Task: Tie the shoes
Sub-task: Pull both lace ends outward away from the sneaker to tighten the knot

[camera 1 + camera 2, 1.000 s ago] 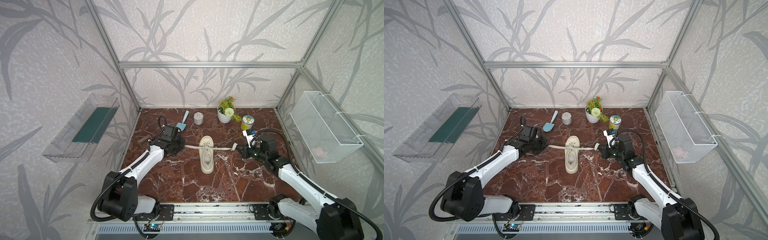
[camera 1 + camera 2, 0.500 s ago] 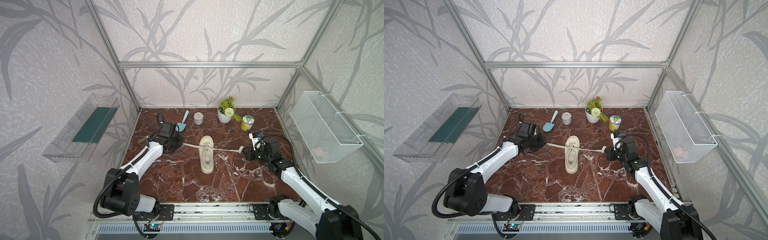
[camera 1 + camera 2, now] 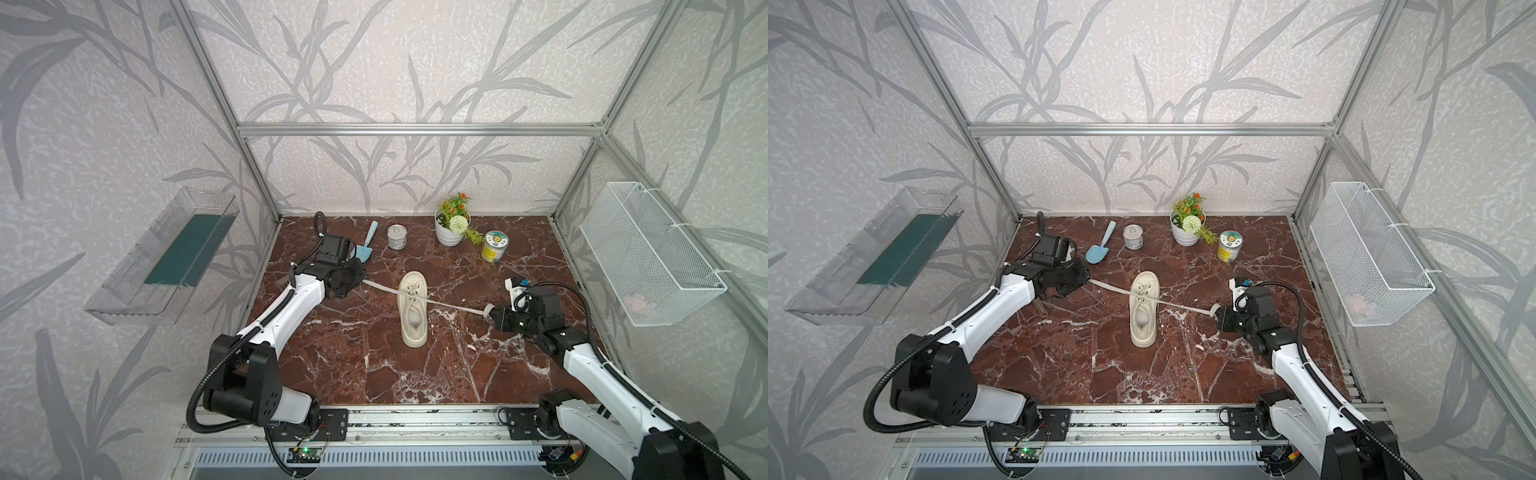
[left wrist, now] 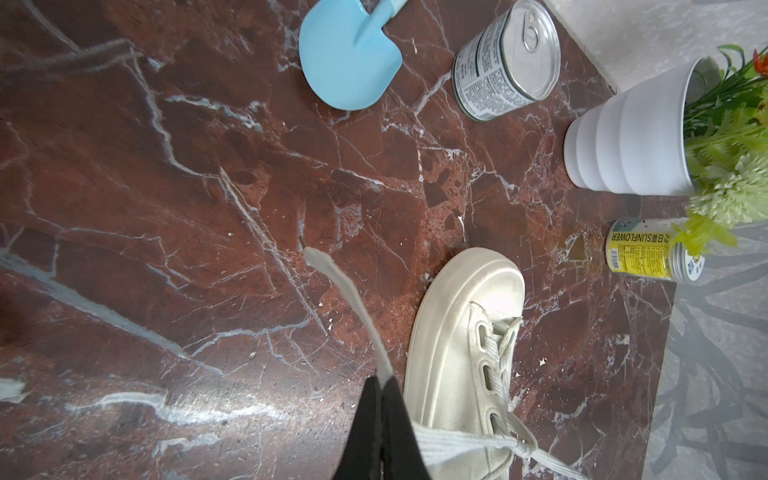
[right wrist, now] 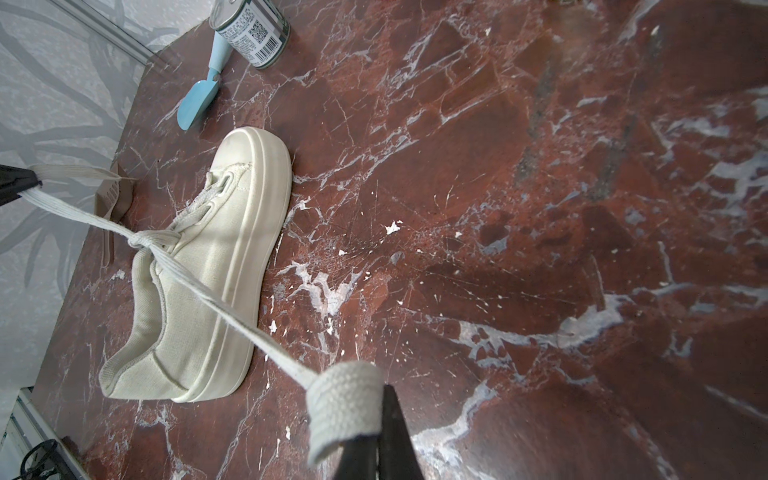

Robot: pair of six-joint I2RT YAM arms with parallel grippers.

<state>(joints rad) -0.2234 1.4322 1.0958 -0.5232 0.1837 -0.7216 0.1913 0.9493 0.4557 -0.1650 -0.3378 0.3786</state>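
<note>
Left arm (image 3: pixel 291 309) and right arm (image 3: pixel 600 376): white link shells, black joint housings, each mounted on the aluminium rail (image 3: pixel 415 420). Black corrugated conduit (image 3: pixel 193 399) runs up from the rail along each arm. Left gripper (image 3: pixel 361 278) and right gripper (image 3: pixel 491 311): black.

- your worktop (image 3: pixel 374 353): red-brown marble look, white veins, faint sheen.
- sneaker (image 5: pixel 208 249): you see a matt woven canvas upper; the sole is smooth, rubbery, slightly glossy.
- laces (image 5: pixel 345 390): flat ribbed cloth weave.
- can (image 4: pixel 507 62): shiny metal lid, printed paper label.
- scoop (image 4: pixel 349 62): smooth light-blue plastic.
- pot (image 4: pixel 623 141): matt white, ribbed.
- wall basket (image 3: pixel 648 257): white-coated wire mesh.
</note>
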